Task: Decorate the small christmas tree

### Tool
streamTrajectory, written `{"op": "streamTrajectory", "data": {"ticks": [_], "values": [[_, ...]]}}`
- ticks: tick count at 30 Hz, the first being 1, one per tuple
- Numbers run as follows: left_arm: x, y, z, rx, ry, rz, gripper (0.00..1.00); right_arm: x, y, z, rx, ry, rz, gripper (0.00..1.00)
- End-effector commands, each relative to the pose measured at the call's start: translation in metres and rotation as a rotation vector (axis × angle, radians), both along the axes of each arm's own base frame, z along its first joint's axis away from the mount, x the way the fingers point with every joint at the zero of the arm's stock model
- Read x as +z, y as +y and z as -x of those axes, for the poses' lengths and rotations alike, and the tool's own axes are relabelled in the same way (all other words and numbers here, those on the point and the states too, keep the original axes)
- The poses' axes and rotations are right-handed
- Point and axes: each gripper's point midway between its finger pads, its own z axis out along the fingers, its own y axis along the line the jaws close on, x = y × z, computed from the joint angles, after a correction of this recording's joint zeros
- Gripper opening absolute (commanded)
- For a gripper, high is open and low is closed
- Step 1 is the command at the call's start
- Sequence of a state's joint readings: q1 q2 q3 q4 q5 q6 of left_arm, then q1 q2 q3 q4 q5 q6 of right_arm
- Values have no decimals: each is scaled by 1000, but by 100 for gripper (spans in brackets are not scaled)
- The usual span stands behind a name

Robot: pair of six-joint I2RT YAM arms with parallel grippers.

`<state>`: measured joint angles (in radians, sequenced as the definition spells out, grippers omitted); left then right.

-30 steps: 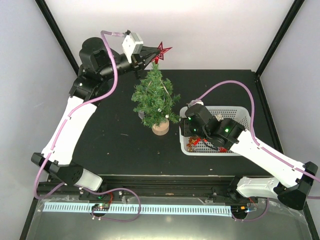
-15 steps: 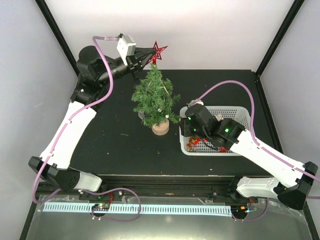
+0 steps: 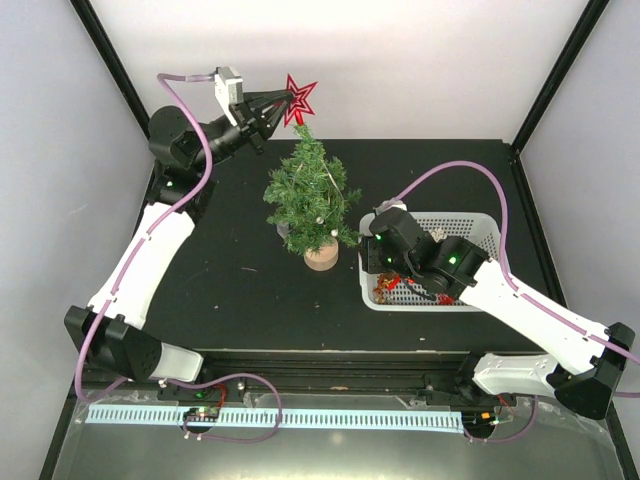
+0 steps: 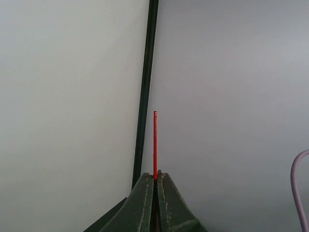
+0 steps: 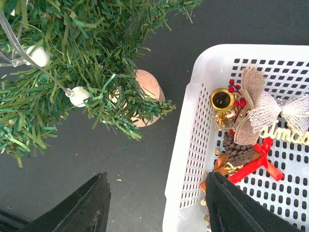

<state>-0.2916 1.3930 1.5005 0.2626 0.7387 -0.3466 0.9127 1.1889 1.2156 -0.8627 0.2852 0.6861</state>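
The small christmas tree [image 3: 311, 195] stands upright on its round wooden base [image 3: 321, 256] mid-table, with white beads on a string among its branches; its lower branches [image 5: 72, 72] fill the upper left of the right wrist view. My left gripper [image 3: 282, 104] is raised above and to the left of the treetop, shut on a red star [image 3: 298, 99]. In the left wrist view the star shows edge-on as a thin red strip [image 4: 155, 145] rising from the closed fingertips. My right gripper [image 5: 157, 203] hangs open and empty over the left wall of the white basket [image 5: 193, 145].
The white perforated basket [image 3: 470, 228] at the right holds several ornaments: a gold bell [image 5: 222, 100], a burlap bow [image 5: 253, 111], pinecones [image 5: 237, 151] and a red ribbon [image 5: 256, 163]. Black frame posts and white walls enclose the table.
The left arm has lifted and swung the red star up and to the left, its base still at the treetop. The right arm has not moved.
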Motion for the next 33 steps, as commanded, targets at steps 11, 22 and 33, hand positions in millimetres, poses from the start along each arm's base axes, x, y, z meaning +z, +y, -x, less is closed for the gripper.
{"op": "streamTrajectory", "data": {"ticks": [11, 22, 33], "values": [[10, -1, 19, -135, 14, 64, 13, 7, -3, -1, -21, 1, -22, 55], [10, -2, 24, -143, -15, 34, 27, 11, -4, -1, -23, -12, -22, 55], [15, 27, 29, -106, -4, 62, 41, 17, -2, -4, -20, -31, -21, 56]]}}
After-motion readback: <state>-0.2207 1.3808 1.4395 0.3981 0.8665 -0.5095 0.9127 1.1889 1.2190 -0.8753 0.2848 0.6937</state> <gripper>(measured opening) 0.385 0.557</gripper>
